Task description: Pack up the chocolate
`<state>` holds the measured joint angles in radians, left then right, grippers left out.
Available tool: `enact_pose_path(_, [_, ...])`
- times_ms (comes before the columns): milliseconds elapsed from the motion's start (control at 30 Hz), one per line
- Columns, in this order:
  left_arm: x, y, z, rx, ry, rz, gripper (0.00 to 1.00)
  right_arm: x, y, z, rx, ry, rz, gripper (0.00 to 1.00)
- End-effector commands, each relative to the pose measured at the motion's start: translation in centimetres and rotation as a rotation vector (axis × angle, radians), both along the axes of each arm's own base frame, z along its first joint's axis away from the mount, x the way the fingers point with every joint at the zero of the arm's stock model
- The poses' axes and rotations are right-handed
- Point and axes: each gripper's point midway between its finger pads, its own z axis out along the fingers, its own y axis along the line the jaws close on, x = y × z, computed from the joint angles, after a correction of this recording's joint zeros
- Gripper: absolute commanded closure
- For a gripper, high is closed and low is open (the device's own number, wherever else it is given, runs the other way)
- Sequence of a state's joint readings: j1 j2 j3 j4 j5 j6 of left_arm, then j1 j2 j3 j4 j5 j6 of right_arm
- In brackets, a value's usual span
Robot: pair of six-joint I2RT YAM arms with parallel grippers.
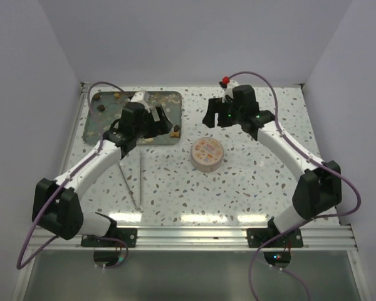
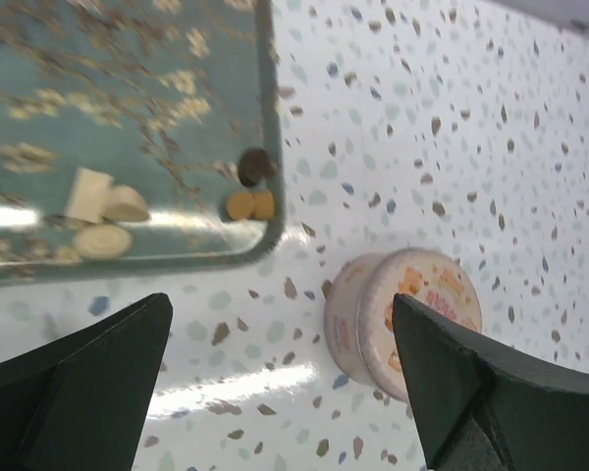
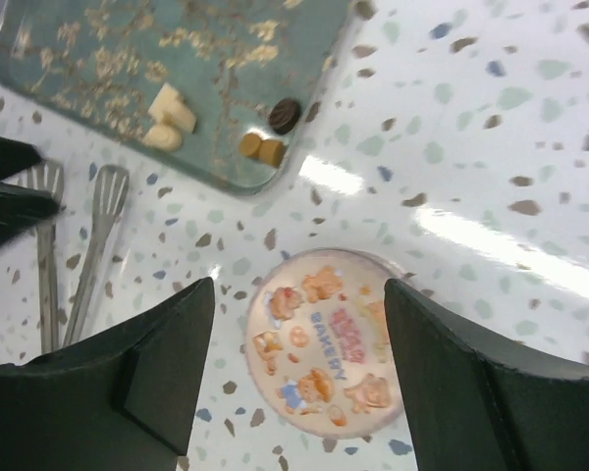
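A round tin [image 1: 207,154] with a bear-printed lid shut on it stands mid-table. Chocolate lumps lie on a teal floral tray [image 1: 169,100]: dark ones [image 1: 102,106] at its far left, and a few [image 1: 175,130] at its near right corner. The left wrist view shows cream lumps [image 2: 103,211], a dark one [image 2: 253,165] and tan ones [image 2: 250,204]. My left gripper [image 1: 161,119] [image 2: 280,304] is open and empty over the tray's near edge, the tin [image 2: 407,319] to its right. My right gripper [image 1: 208,117] [image 3: 299,289] is open and empty above the tin [image 3: 324,339].
Metal tongs [image 1: 135,179] lie on the speckled table left of the tin, also in the right wrist view [image 3: 74,245]. White walls close the back and sides. An aluminium rail runs along the near edge.
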<state>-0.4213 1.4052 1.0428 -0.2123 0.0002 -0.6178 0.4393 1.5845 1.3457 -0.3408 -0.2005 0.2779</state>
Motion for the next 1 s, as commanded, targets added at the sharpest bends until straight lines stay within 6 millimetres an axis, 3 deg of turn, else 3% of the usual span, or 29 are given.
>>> enact_pose_path(0, [1.3,6.5,4.2,0.094,-0.104,0.157,0.00,1.3,-5.8,0.8,-0.028,-0.015,-0.129,0.26])
enact_pose_path(33, [1.5,9.0,5.5,0.096,-0.125,0.211,0.00,1.2,-7.3,-0.3,-0.038,0.011,-0.159,0.26])
enact_pose_path(67, [1.5,10.5,5.9,0.118,-0.132,0.227,0.00,1.4,-9.5,-0.2,-0.042,0.009,-0.210,0.25])
enact_pose_path(200, [0.8,17.1,8.3,0.191,-0.163,0.336,0.00,0.9,-14.9,-0.4,-0.108,0.004,-0.315,0.24])
enact_pose_path(367, [-0.1,19.1,11.5,0.249,-0.220,0.348,0.00,-0.3,-19.8,1.2,-0.125,-0.017,-0.451,0.24])
enact_pose_path(567, [-0.9,19.8,13.9,0.260,-0.281,0.387,0.00,-2.1,-21.3,4.3,-0.104,-0.087,-0.515,0.23])
enact_pose_path(967, [-1.1,20.0,13.8,0.280,-0.291,0.384,0.00,-3.0,-21.5,4.1,-0.115,-0.077,-0.518,0.22])
